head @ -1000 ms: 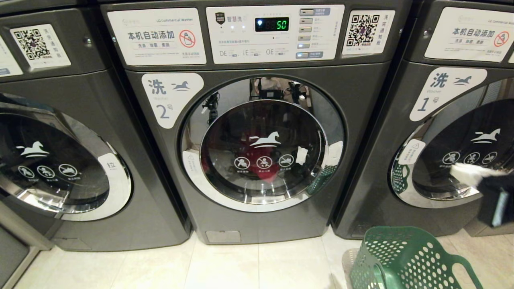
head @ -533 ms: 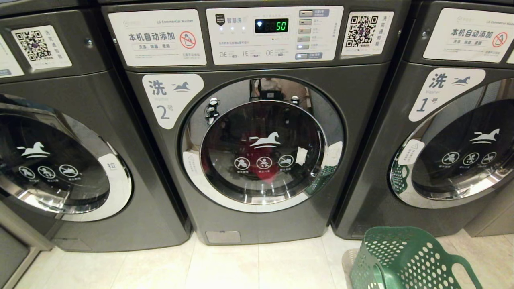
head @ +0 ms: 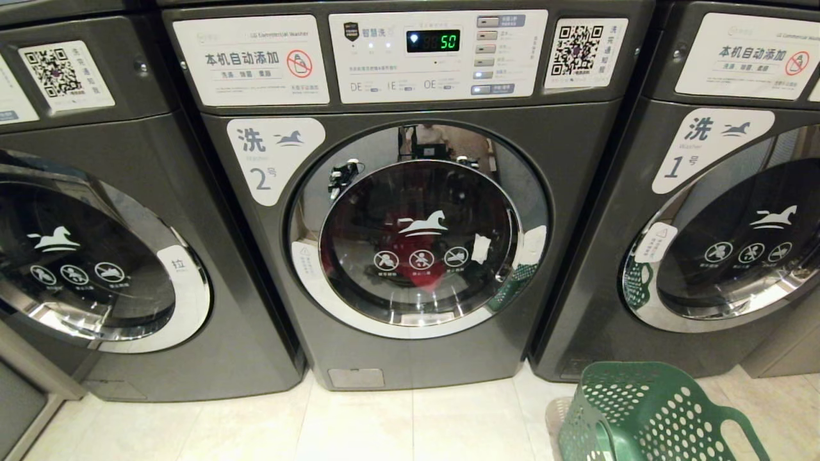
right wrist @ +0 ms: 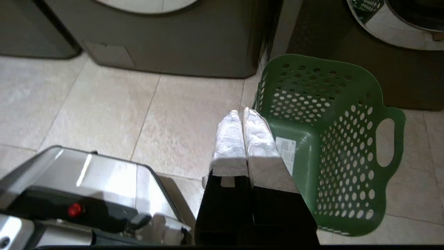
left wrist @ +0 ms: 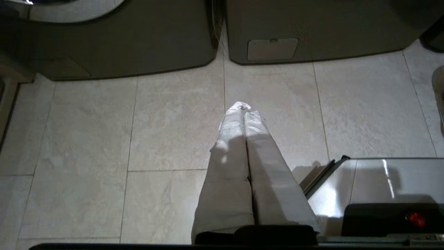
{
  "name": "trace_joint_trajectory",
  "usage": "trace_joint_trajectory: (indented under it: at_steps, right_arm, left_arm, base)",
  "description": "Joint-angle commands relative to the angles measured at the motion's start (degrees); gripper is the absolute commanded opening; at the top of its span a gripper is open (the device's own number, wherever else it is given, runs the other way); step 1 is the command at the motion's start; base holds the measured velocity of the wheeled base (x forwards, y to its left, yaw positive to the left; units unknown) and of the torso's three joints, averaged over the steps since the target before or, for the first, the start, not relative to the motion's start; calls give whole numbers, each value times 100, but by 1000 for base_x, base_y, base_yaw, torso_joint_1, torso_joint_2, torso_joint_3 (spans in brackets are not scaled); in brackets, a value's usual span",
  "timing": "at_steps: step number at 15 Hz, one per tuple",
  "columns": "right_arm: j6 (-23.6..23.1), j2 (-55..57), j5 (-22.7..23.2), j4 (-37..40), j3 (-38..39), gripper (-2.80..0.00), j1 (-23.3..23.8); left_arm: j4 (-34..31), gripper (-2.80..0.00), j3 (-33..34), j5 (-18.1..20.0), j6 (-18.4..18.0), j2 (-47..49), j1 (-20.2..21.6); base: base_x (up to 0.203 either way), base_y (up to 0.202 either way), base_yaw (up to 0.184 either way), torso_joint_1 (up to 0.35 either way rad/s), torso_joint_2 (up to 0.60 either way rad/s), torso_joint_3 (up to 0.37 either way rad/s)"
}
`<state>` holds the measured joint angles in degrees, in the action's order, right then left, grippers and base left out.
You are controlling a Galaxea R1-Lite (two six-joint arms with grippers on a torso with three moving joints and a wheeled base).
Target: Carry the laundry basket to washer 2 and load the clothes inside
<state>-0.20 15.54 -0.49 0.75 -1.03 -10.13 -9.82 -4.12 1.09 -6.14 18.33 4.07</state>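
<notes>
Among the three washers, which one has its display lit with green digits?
Washer 2, the middle machine. Its panel display shows green digits; no lit display is visible on the washers either side.

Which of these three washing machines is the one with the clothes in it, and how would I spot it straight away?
Three dark grey front-load washers stand in a row on a pale tiled floor. Take washer 2, the middle one, with the green laundry basket on the floor by its right corner. It alone shows a white label with the numeral 2, a lit green display reading 50, and something red behind its glass door.
</notes>
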Motion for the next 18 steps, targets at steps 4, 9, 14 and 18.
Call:
trace_joint_trajectory:
  at_steps: [4,9,14,18]
  right_arm:
    - [-354,-250,23,243,-29,-280,973]
    - [-567,-1575,129,217,3,-280,1051]
    - [-595,-1546,154,179,15,-280,1057]
    - [-701,-1546,164,179,16,-280,1049]
  left_arm:
    - [279,-280,122,-39,38,-233,6]
    - [392,-280,202,-24,-26,-233,6]
    - [516,-280,236,10,-1,-233,-7]
    - [493,-280,227,49,24,-648,-267]
  base:
    - [0,0,0,0,0,0]
    - [0,0,0,0,0,0]
    - [0,0,0,0,0,0]
    - [0,0,0,0,0,0]
